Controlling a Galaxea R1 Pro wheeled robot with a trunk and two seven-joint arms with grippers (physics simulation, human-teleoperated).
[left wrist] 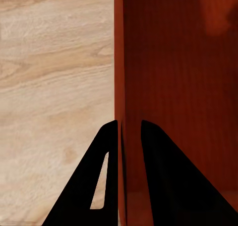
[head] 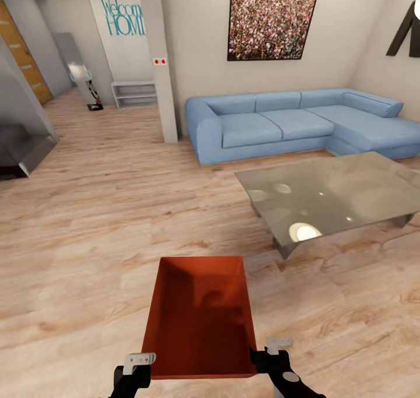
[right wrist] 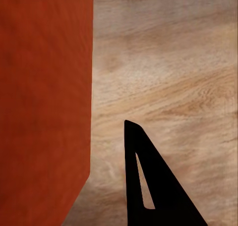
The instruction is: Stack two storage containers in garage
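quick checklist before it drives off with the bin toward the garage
1. Left gripper pinches the orange-red container wall, a finger each side: ok.
2. Right gripper at the container's right rim; the right wrist view shows one finger beside the wall, so closure: cannot tell.
3. Container level, open side up: ok.
4. Glass-topped table stands to the right, apart from the container: ok.
5. Wood-plank floor toward the hallway free of obstacles: ok.

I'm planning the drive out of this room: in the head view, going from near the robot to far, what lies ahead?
Storage container held between the left gripper and right gripper → glass-topped table → blue sofa → framed picture on the wall.
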